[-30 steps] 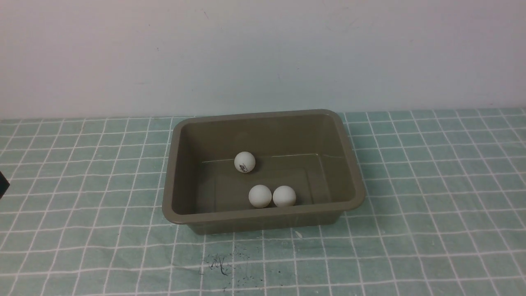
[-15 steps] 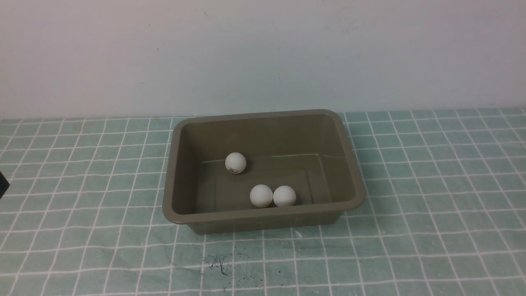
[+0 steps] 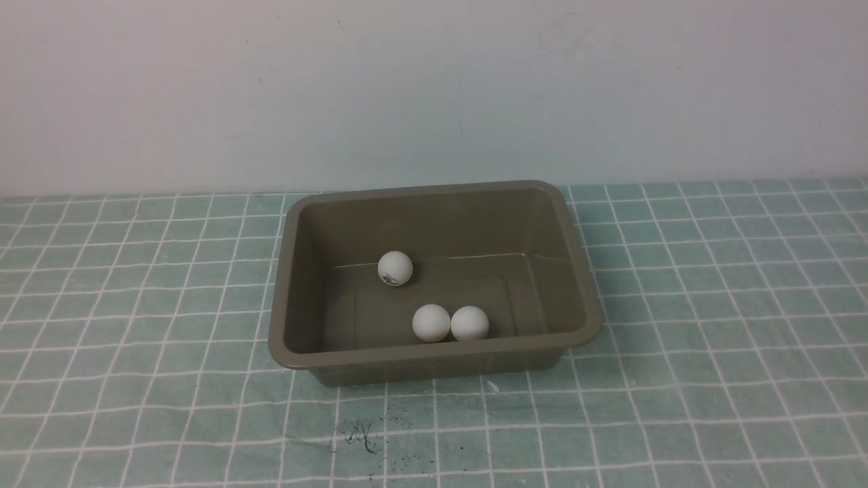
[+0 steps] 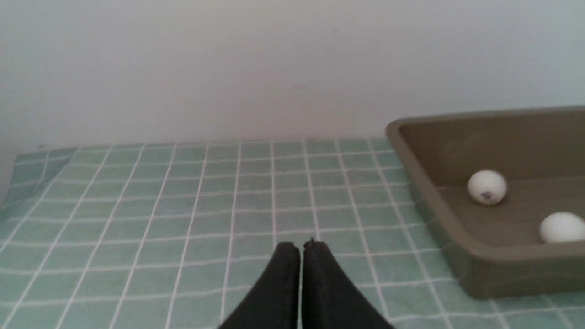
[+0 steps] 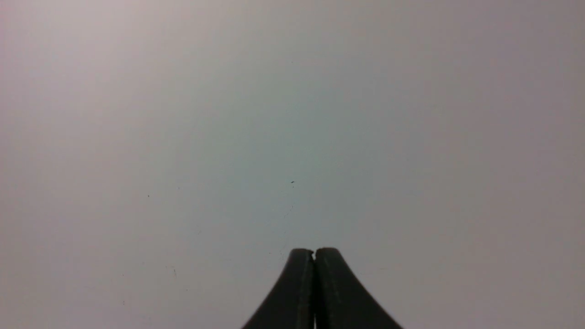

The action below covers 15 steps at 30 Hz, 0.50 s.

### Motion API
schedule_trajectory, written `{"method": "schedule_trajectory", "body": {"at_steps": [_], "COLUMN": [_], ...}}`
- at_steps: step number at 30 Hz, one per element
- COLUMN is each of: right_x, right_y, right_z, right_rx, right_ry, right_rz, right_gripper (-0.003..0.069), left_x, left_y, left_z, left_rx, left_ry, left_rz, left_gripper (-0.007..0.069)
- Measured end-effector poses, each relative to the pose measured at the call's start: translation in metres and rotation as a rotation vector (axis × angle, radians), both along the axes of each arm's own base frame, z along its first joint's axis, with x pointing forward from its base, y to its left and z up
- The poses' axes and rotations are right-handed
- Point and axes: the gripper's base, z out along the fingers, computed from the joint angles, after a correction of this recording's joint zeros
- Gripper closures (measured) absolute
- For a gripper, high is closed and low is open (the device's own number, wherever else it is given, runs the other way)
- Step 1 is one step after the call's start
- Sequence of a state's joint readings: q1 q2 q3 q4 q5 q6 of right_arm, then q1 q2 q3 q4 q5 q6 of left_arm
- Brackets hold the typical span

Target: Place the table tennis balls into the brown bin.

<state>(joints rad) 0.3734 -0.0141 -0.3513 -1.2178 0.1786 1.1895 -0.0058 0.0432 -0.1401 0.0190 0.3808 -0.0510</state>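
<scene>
The brown bin point(image 3: 573, 271) stands at the middle of the table, and all three table tennis balls lie inside it. One ball with a dark logo point(image 3: 395, 268) rests near the bin's back wall. Two plain balls point(image 3: 431, 322) point(image 3: 469, 323) touch each other by the front wall. In the left wrist view the bin point(image 4: 420, 183) shows off to one side with the logo ball point(image 4: 486, 186) and another ball point(image 4: 562, 227). My left gripper point(image 4: 301, 244) is shut and empty over the cloth, apart from the bin. My right gripper point(image 5: 314, 251) is shut, facing only a blank wall. Neither gripper shows in the front view.
A teal cloth with a white grid point(image 3: 712, 305) covers the table up to a pale wall point(image 3: 434, 88). A dark scuff mark point(image 3: 366, 437) lies on the cloth in front of the bin. The cloth's far corner point(image 4: 32, 160) shows in the left wrist view.
The logo ball rolled left along the bin's back wall, then a little back to the right. The dark arm piece at the front view's left edge has gone out of view.
</scene>
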Motion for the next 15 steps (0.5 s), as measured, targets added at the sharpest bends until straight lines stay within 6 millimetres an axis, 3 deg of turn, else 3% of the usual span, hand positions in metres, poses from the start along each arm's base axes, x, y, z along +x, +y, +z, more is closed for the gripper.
{"method": "schedule_trajectory", "body": {"at_steps": [3, 7, 15], "right_x": [0.0, 0.0, 0.0], "right_y": [0.0, 0.0, 0.0], "right_z": [0.0, 0.0, 0.0], "right_rx": [0.0, 0.0, 0.0], "right_ry": [0.0, 0.0, 0.0], "right_rz": [0.0, 0.0, 0.001], "right_gripper": [0.0673, 0.0673, 0.0673], "left_x": [0.001, 0.001, 0.001], "left_y": [0.001, 0.0, 0.0], "left_z": [-0.031, -0.051, -0.052], "left_rx": [-0.013, -0.042, -0.03], "left_ry": [0.059, 0.108, 0.111], "left_rz": [0.016, 0.014, 0.022], "left_gripper": [0.0629, 0.0629, 0.0629]}}
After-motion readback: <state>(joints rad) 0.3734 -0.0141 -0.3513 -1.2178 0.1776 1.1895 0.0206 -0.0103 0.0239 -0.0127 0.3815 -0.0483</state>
